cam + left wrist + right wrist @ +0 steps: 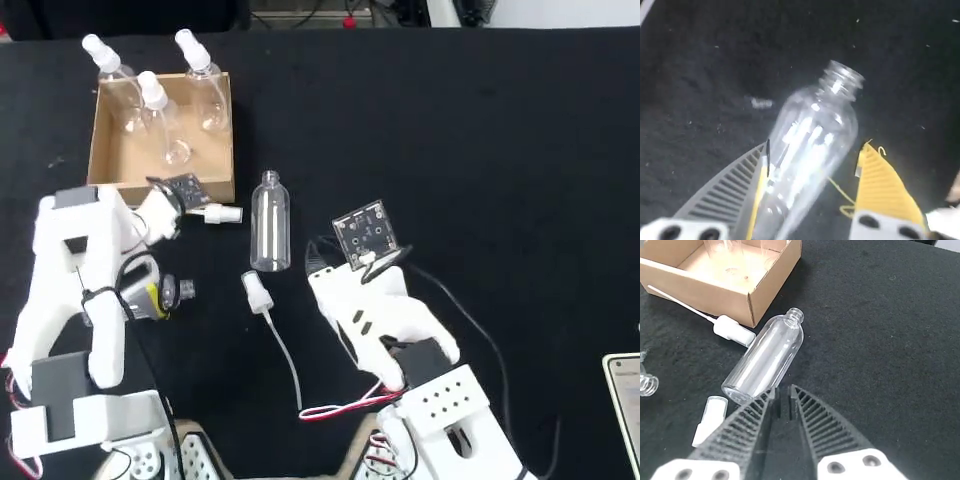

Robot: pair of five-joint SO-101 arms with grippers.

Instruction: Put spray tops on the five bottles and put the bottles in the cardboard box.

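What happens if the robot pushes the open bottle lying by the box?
The bottle looks round and lies on its side, so a sideways push would probably roll it. It seems to be clear, empty plastic, so it is likely light and easy to knock away. Its smooth wall may be slippery to grip.

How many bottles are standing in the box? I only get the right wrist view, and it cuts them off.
Observer: Three bottles stand in the box, each with a spray top on.
Operator: And the last one?
Observer: An uncapped bottle is at the left claw.
Operator: Which way does the tube run on the loose spray top by the right claw?
Observer: The tube trails back toward the right arm and its base.
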